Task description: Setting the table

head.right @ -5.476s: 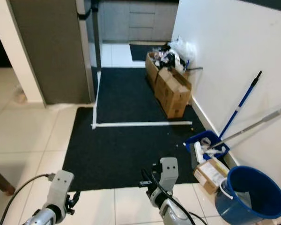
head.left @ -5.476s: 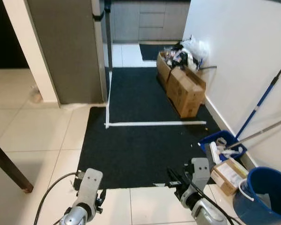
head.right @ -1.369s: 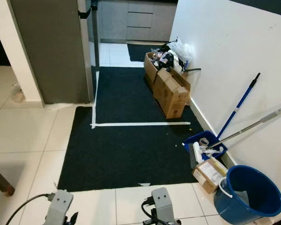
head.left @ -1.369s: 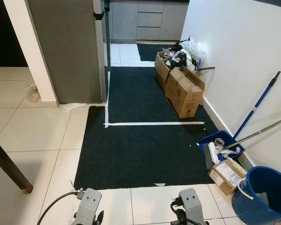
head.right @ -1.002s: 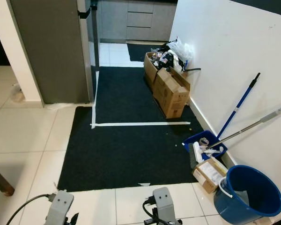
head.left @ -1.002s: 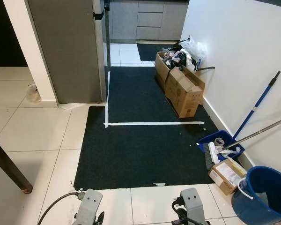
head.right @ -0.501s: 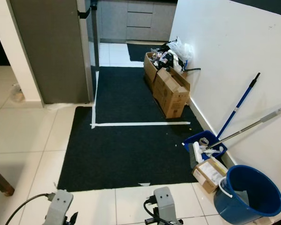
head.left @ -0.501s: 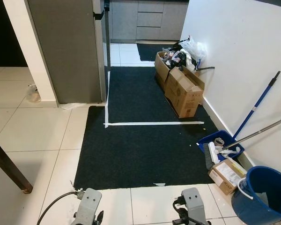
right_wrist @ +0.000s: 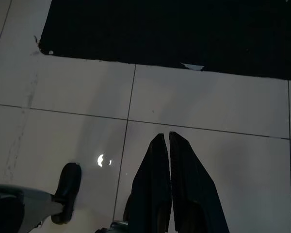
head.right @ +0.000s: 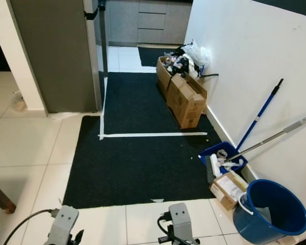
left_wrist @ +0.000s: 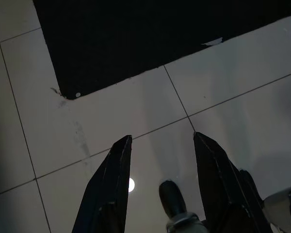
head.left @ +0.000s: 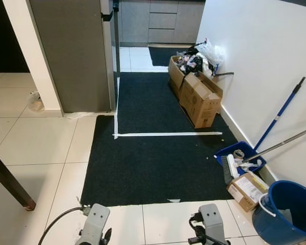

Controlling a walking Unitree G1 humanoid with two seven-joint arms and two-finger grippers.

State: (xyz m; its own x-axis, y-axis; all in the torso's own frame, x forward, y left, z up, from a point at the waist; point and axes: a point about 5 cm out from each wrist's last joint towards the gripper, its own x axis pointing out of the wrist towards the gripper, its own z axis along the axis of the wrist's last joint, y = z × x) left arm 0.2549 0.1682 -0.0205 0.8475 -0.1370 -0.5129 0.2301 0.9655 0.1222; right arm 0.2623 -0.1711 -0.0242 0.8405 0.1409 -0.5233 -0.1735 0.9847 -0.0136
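White floor tiles [head.left: 35, 148] fill the near ground of a hallway, with both arms hanging low at the bottom edge of the head views. Left claw [left_wrist: 161, 148]: fingers parted with a wide gap, nothing between them, pointing down at bare tile just short of the mat's edge. Right claw [right_wrist: 168, 155]: fingers pressed together tip to tip, holding nothing, also aimed at the tile.

Beyond the arms lies a black floor mat [head.left: 153, 163] crossed by strips of white tape [head.left: 166, 134]. At far left a dark wooden leg [head.left: 7, 181] stands on the tile, probably a leg of the desk to be set; its top is out of frame. Along the right wall, from near to far: a blue bucket [head.left: 288, 209], a small flat carton [head.left: 247, 189], a blue dustpan [head.left: 242, 155] with brushes and two long handles leaning on the wall, then two cardboard boxes [head.left: 199, 94], the farther one heaped with rubbish. A grey cabinet [head.left: 74, 51] rises on the left of the mat, and grey kitchen drawers [head.left: 163, 20] close the far end of the passage.

Progress, as judged from these views: no plate, cutlery or glass can be seen, and neither claw carries anything, so the task appears to be at an early stage with all the laying left to do. The desk, if that leg is part of it, lies to the robot's left, well apart from both claws.
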